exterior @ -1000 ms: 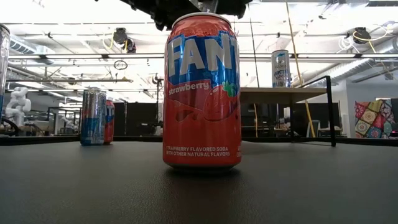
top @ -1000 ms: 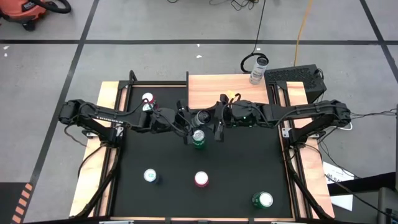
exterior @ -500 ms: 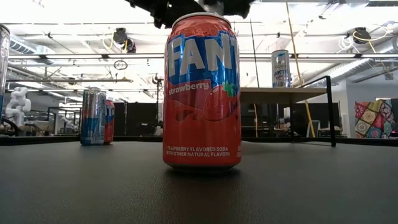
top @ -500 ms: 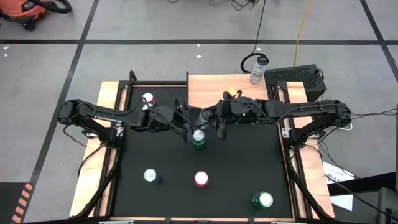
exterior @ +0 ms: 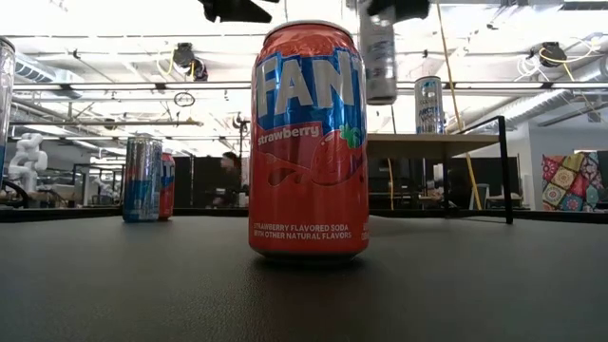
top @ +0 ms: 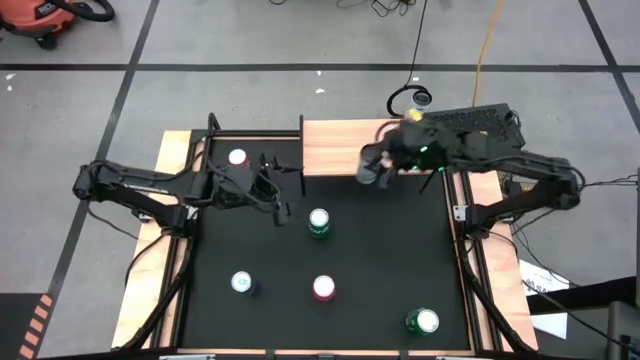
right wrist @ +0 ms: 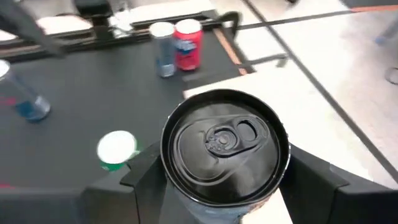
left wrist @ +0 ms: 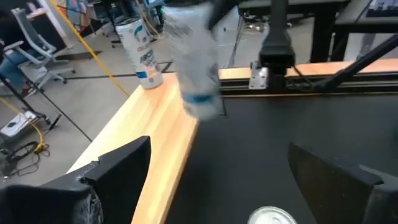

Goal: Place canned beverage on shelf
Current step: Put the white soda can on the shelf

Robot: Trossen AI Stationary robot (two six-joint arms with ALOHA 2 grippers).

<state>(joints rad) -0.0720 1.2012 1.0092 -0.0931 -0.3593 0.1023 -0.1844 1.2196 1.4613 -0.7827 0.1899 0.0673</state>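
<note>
Handover looks finished: left fingers [top: 283,205] have spread and backed off over the bench [top: 380,280], while right fingers [right wrist: 217,180] pinch the black-topped can [right wrist: 219,149], carried up over the shelf [top: 335,150]'s edge, ready for placing; foreground can [exterior: 308,142] reads "strawberry".

Grey concrete floor [top: 250,40], marked off by dark tape lines [top: 300,68] into large squares. An orange shop vacuum [top: 45,15] sits at the far left corner; a yellow cable [top: 487,40] trails across the floor. Low view: open workshop hall, bright ceiling light strips [exterior: 114,85], exposed pipes and ducts overhead. A patterned quilt-like panel [exterior: 573,180] hangs at the right. A person [exterior: 228,176] sits in the distance. Left wrist view: a grey office chair [left wrist: 28,43] on castors.
</note>
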